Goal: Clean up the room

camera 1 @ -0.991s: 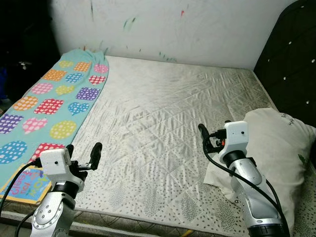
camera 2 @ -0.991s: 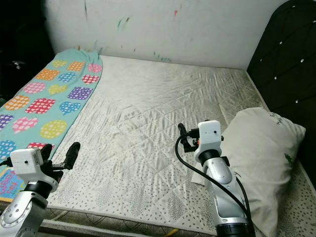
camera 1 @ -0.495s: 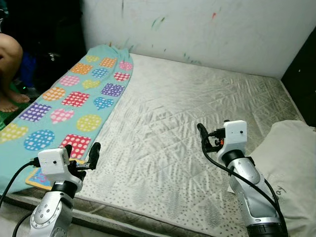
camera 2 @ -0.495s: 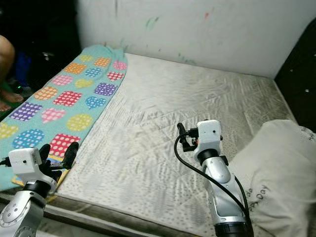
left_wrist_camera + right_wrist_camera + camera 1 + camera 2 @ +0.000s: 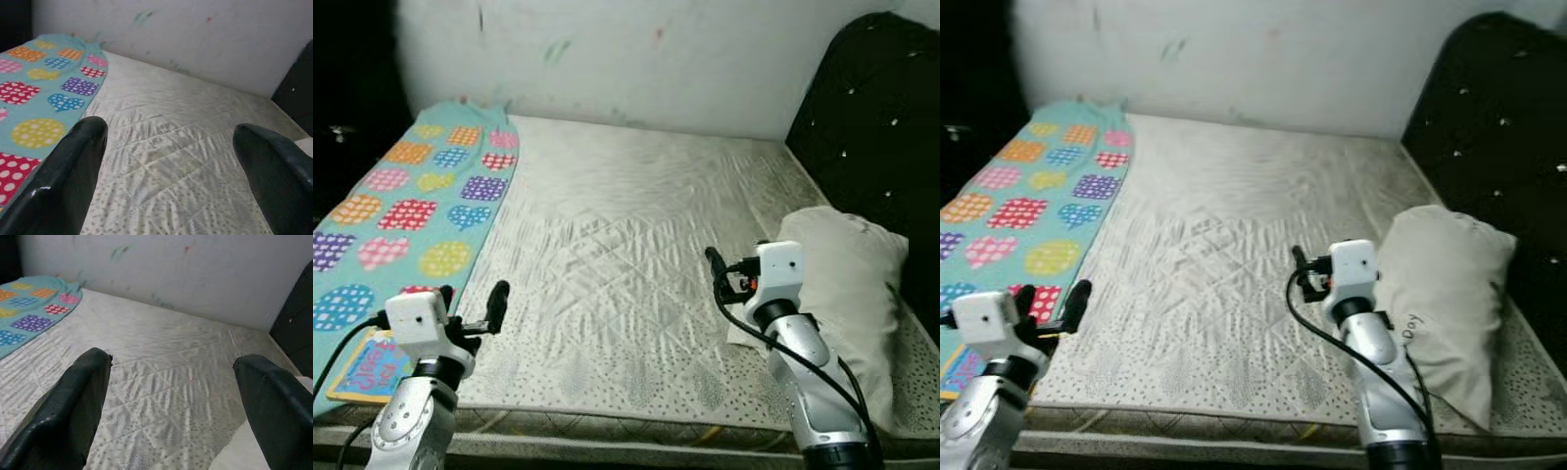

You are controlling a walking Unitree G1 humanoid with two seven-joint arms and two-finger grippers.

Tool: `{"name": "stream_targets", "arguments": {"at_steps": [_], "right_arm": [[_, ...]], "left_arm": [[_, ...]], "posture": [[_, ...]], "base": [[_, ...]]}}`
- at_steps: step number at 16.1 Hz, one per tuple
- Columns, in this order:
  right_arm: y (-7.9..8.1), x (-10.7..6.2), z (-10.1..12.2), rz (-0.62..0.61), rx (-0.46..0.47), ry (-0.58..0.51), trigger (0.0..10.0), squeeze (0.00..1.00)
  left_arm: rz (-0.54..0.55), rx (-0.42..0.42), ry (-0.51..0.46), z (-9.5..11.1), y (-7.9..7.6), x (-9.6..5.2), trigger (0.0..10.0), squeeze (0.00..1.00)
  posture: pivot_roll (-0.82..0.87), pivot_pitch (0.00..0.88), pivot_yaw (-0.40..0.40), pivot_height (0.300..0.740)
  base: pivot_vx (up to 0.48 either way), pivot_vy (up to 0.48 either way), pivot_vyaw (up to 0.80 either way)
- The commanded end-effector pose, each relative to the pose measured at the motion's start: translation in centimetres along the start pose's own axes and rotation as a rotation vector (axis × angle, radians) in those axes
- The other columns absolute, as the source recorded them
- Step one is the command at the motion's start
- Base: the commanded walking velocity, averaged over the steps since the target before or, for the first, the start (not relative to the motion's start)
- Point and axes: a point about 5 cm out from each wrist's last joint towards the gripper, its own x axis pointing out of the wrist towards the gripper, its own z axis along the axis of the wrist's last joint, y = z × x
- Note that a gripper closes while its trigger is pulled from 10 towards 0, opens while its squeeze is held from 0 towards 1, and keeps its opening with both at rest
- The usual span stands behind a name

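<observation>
An off-white quilted mattress (image 5: 626, 245) lies before me. A teal blanket (image 5: 411, 201) with bright patches covers its left strip. A cream pillow (image 5: 837, 289) rests on the right side, against the dark headboard (image 5: 871, 127). A colourful book (image 5: 367, 367) lies at the near left corner, on top of the blanket. My left gripper (image 5: 472, 302) hovers open over the near left edge, with nothing between its fingers (image 5: 63, 181). Beside the pillow's left edge my right gripper (image 5: 726, 274) is held open and empty, its fingers (image 5: 73, 416) wide apart.
A white wall (image 5: 636, 59) with paint marks runs behind the bed. The space left of the bed is dark. The mattress's front edge (image 5: 607, 431) is just below my arms.
The head camera has swung back to the right, bringing the pillow and headboard fully into view. Both grippers keep the same open pose.
</observation>
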Motion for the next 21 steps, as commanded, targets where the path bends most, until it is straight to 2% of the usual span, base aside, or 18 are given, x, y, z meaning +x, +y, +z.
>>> {"name": "stream_targets", "arguments": {"at_steps": [1, 12, 21], "right_arm": [[-0.39, 0.0, 0.03, -0.004, -0.005, 0.0, 10.0, 0.0], [-0.39, 0.1, -0.14, 0.009, -0.015, 0.005, 10.0, 0.0], [-0.38, 0.24, -0.18, 0.015, -0.022, 0.001, 10.0, 0.0]], "left_arm": [[0.0, -0.005, 0.006, -0.19, -0.26, 0.06, 10.0, 0.0], [0.004, -0.008, 0.007, -0.33, -0.4, 0.11, 10.0, 0.0], [-0.029, 0.014, -0.03, -0.06, -0.7, 0.21, 10.0, 0.0]], "posture": [[-0.05, 0.032, -0.056, 0.74], [-0.05, 0.027, -0.061, 0.74], [-0.06, 0.018, -0.058, 0.74]], "base": [[0.0, 0.0, 0.0], [0.0, -0.347, 0.0], [0.0, 0.0, 0.0]]}}
